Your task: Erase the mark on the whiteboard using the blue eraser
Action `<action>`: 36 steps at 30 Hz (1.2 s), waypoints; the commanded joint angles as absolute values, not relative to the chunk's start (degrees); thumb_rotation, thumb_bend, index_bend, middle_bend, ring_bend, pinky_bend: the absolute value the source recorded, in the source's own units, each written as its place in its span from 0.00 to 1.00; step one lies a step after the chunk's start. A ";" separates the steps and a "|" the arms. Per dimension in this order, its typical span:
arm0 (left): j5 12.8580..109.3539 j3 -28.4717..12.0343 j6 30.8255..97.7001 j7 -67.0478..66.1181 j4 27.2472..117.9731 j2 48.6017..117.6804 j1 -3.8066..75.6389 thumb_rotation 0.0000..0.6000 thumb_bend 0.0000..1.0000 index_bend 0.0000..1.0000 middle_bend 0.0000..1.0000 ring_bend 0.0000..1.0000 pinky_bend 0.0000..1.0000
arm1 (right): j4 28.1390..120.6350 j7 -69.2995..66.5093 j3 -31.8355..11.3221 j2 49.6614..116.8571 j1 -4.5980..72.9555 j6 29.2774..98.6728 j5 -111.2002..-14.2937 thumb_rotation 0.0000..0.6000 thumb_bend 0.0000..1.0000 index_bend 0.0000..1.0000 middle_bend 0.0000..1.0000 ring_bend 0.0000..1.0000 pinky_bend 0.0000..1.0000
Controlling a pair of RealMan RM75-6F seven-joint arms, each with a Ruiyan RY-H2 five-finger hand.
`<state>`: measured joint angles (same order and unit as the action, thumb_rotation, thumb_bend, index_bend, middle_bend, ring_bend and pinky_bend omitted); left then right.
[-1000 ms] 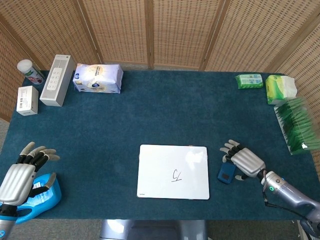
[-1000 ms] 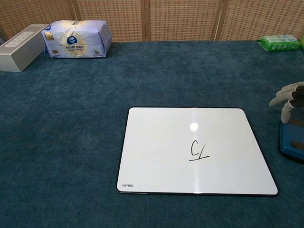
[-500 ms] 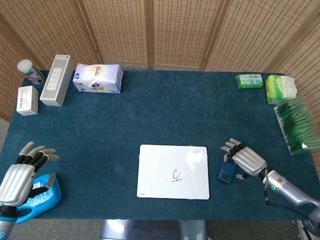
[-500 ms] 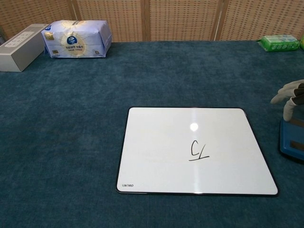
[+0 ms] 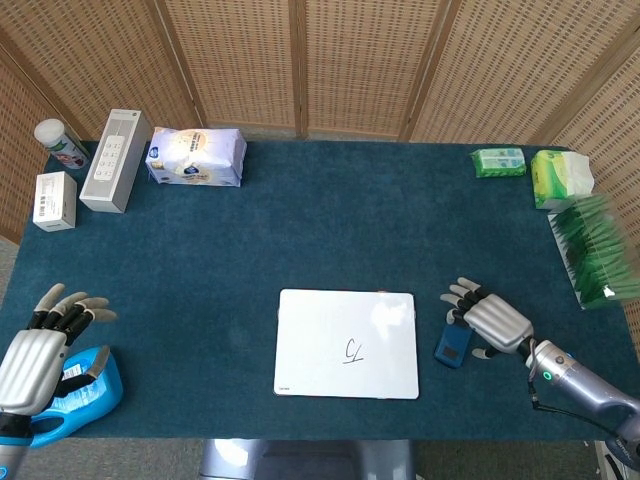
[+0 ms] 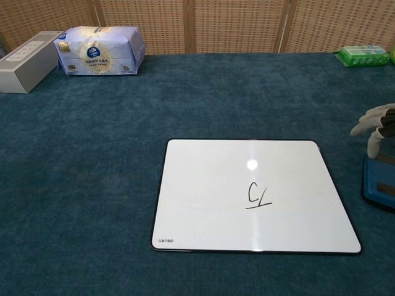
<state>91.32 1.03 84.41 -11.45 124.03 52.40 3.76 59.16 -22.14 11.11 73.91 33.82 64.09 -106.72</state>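
The whiteboard lies flat at the table's front middle, with a small black mark right of its centre. In the chest view the whiteboard and mark show large. The blue eraser lies on the cloth just right of the board. My right hand hovers at the eraser's right side, its fingers spread over the eraser's far end and its thumb near its front corner, not clasping it. The chest view shows only the right hand's fingertips above the eraser. My left hand is open at the front left.
A blue bottle lies under my left hand. At the back left stand a tissue pack, a grey box, a small white box and a white jar. Green packs and a green-sachet rack sit at the right.
Almost nothing: my right hand has shifted a touch beside the eraser, and my left hand has risen slightly. The eraser and board have not moved.
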 commanded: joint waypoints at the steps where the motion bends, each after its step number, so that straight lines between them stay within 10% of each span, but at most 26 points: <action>1: 91.34 1.00 84.51 -11.60 124.13 52.47 3.70 1.00 0.50 0.34 0.28 0.19 0.03 | 58.19 -22.78 11.47 74.35 34.07 64.82 -107.18 1.00 0.00 0.35 0.15 0.00 0.00; 36: 91.95 1.22 85.98 -11.16 123.90 52.69 2.53 1.00 0.50 0.33 0.28 0.19 0.03 | 55.33 -22.56 13.95 76.00 36.00 66.11 -108.54 1.00 0.00 0.33 0.15 0.00 0.00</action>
